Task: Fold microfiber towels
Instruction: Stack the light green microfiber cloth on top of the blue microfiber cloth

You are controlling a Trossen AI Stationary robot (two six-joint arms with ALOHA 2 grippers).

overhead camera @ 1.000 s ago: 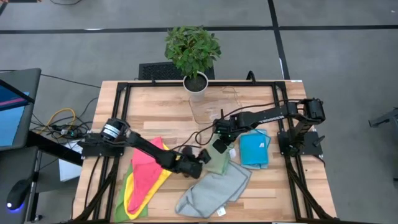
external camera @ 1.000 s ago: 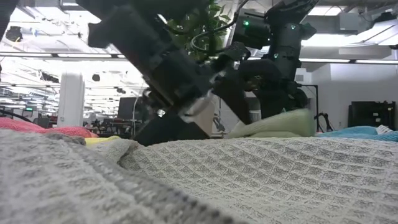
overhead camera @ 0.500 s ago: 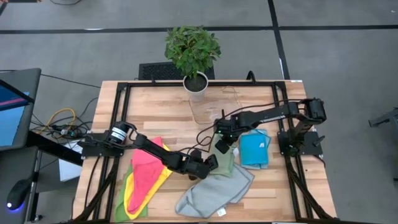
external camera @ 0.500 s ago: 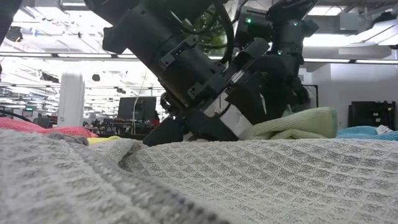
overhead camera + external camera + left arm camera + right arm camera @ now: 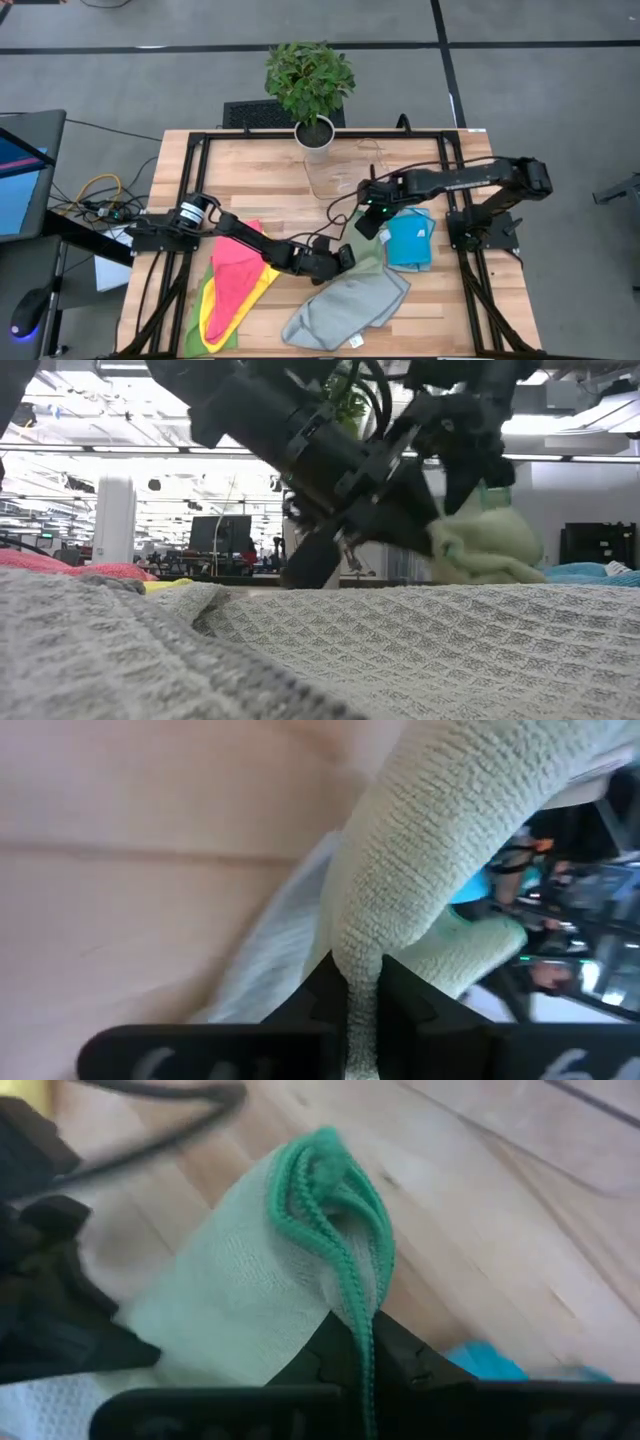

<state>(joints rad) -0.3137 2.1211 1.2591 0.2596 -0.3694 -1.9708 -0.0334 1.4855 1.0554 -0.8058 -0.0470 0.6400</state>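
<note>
- Leftmost, the pink towel (image 5: 232, 272) was seen lying over the yellow towel (image 5: 213, 322) and the green-edged towel (image 5: 196, 300) near the table's (image 5: 250, 185) left front; these had not been moved since the earlier frames.
- Next, the left gripper (image 5: 345, 256), gaping wide a second earlier, was found clenched on one edge of the pale green towel (image 5: 366, 256), the cloth pinched between its fingers (image 5: 322, 988) in the left wrist view.
- Below it, the grey towel (image 5: 345, 305) was left spread at the front edge, much as before.
- Further right, the right gripper (image 5: 366, 222) was kept clamped on the pale green towel's green-stitched edge (image 5: 352, 1230) and had been drawn back toward the blue towel (image 5: 409, 240), the cloth now raised and bunched between the two grippers.
- Behind, the potted plant (image 5: 309, 85) was unchanged.
</note>
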